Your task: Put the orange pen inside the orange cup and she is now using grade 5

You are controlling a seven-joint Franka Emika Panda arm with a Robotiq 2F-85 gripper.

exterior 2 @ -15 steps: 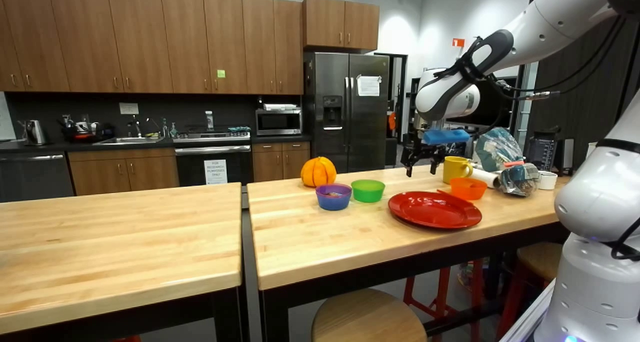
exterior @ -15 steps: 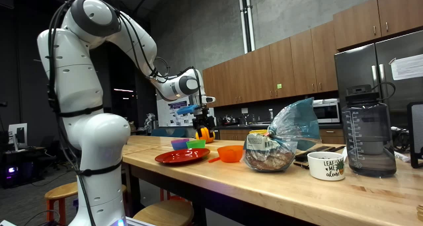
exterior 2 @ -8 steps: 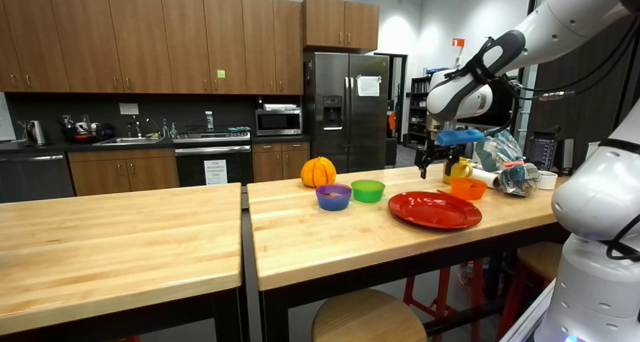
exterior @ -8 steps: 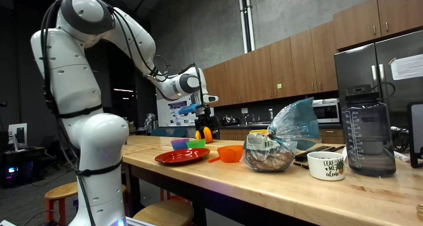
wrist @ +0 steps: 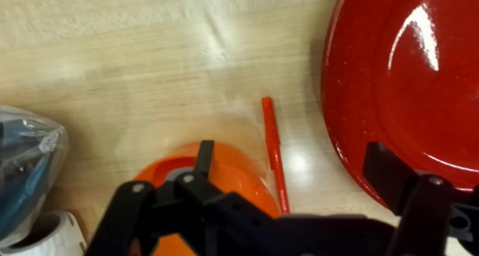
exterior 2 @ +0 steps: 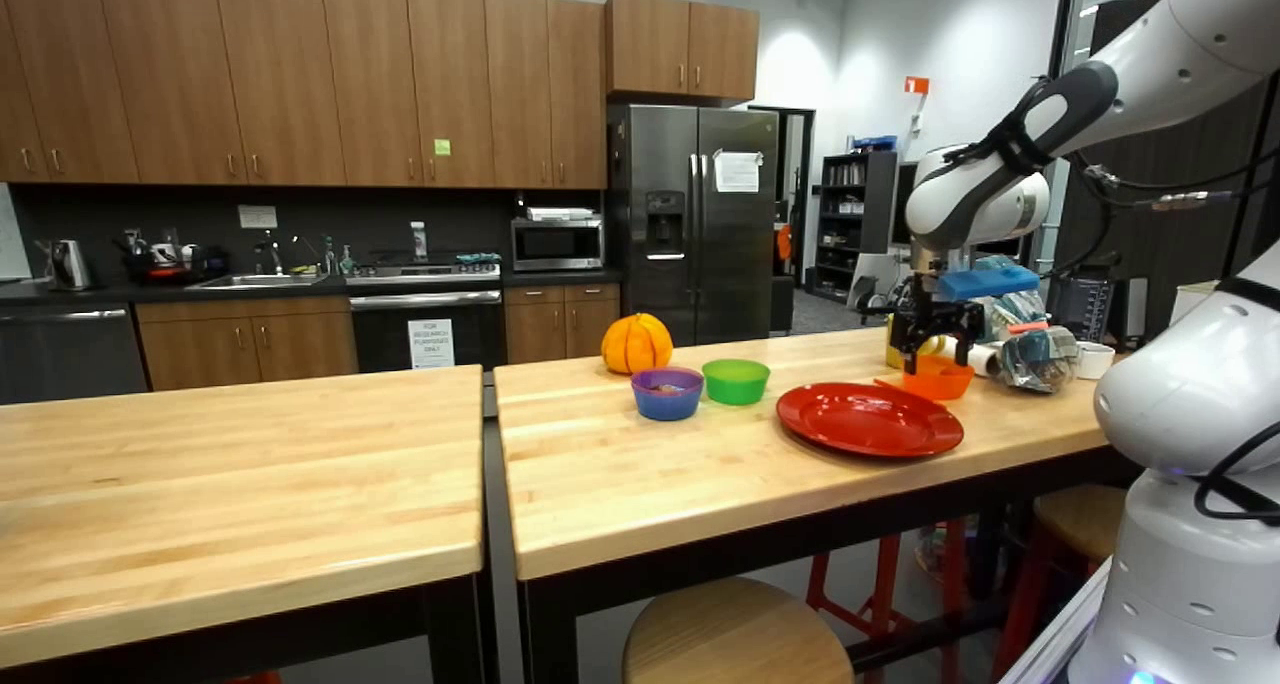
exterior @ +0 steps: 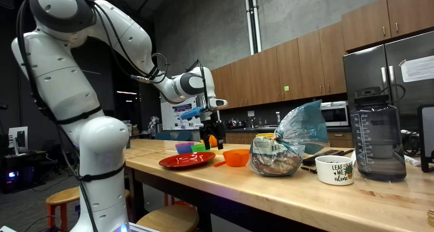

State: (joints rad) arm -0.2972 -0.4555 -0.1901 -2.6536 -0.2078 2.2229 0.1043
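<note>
Orange-red pen (wrist: 275,155), orange cup (exterior: 236,158), red plate (exterior 2: 870,420), green bowl (exterior 2: 736,388), black pincer (exterior: 214,146), white mug (exterior: 334,172) with black lettering

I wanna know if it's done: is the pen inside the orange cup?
No, in the wrist view the pen lies on the table between the orange cup and the red plate.

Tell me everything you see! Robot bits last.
Tabletops: two, pale wood, side by side
Plate: one, red, on tabletop
Cup: one, orange, near plate
Pen: one, orange-red, between them
Bowls: at least two, green and purplish, near plate
Round thing: one, orange, near bowls
Bag: one, clear and teal, beside cup
Mug: one, white, near bag
Bottle: one, grey, near mug
Half-hidden thing: one, yellow, behind bag
Fridge: one, grey, at back
Microwave: one, silver, near fridge
Cupboards: many, brown, back wall
Stools: at least two, wooden, floor
Robot arm: one, white, over tabletop
Hand: one, black, open, above tabletop
</note>
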